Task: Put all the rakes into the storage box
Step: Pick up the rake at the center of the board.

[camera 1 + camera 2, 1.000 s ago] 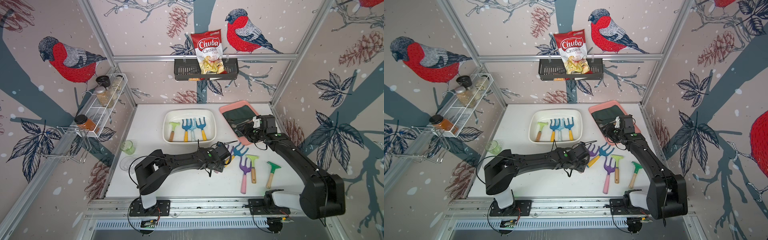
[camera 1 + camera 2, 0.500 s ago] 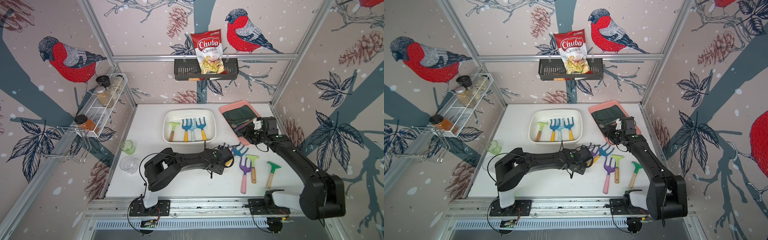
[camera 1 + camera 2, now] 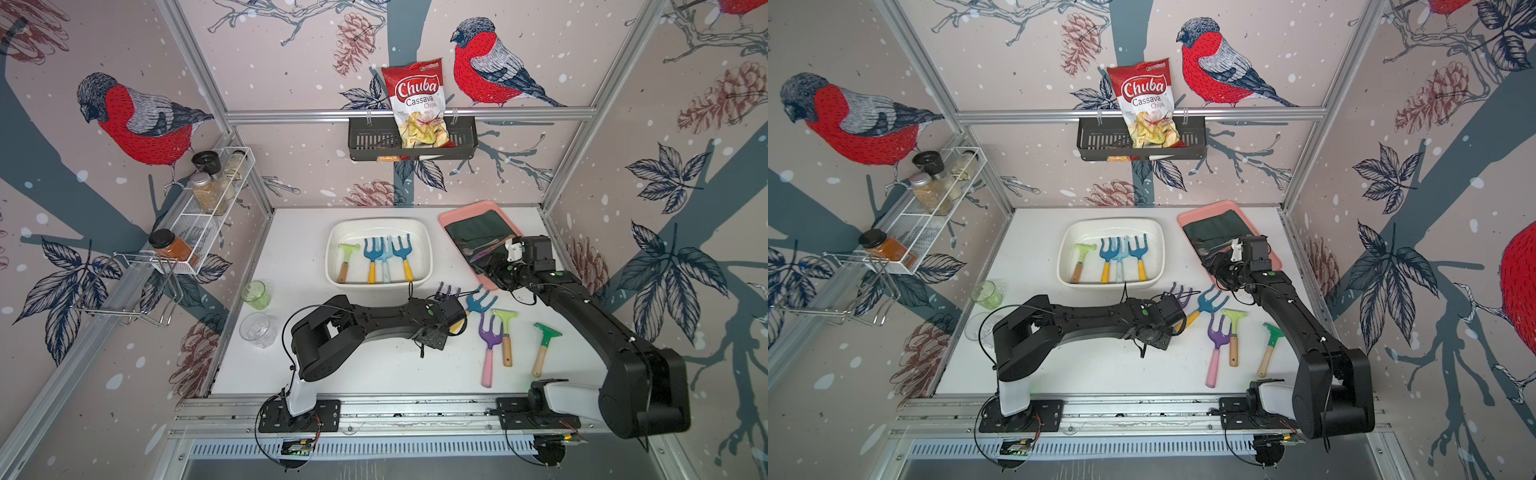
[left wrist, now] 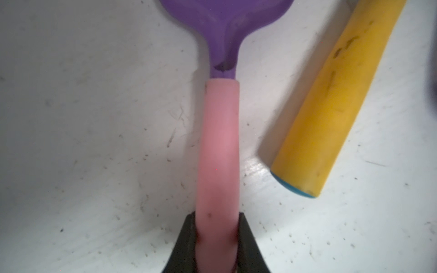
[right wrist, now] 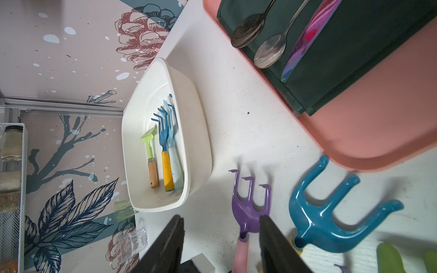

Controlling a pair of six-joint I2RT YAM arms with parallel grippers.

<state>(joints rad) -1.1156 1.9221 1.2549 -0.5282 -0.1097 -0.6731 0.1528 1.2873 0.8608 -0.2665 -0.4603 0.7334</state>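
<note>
Left gripper (image 4: 217, 221) jaws clamp purple rake (image 4: 218, 141) by pink handle end; lift level, clear storage box (image 3: 332, 249) rim. Right gripper (image 5: 221, 227) jaws parted, empty.

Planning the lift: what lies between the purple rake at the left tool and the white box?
Only bare table between the purple rake and the white box; the right wrist view shows it.

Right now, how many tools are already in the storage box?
4, lying side by side in the storage box: lime hoe, blue fork, pale blue tool and second blue fork. None look hidden.
</note>
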